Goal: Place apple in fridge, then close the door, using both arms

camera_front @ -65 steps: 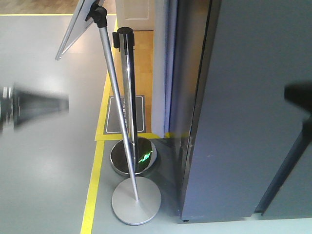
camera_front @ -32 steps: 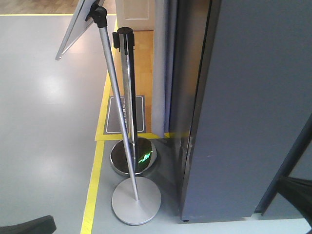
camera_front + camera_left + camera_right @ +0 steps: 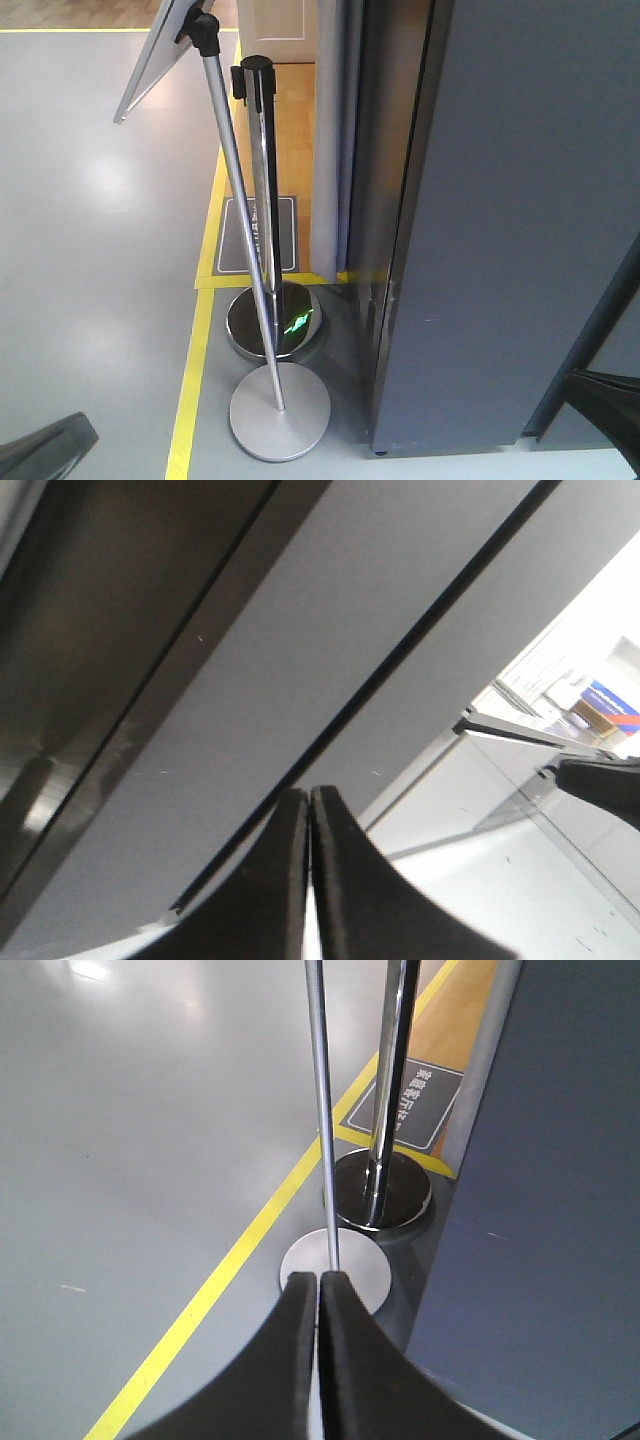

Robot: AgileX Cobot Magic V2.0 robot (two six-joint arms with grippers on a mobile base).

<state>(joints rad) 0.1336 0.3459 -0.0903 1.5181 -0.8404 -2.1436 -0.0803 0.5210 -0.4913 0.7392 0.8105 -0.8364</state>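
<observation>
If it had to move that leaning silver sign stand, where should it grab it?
Probably the thin pole, around mid-height, coming from the open floor on the left of the front view. It looks slim enough to pinch, while the flat round base and slanted sign panel offer no such hold. The dark grey cabinet blocks the right.

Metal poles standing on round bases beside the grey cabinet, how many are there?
2. A shiny chrome barrier post stands upright on a dark polished base by the yellow floor line. A thinner leaning sign stand pole rests on a flat silver disc base nearer the camera. None seems hidden.
</observation>
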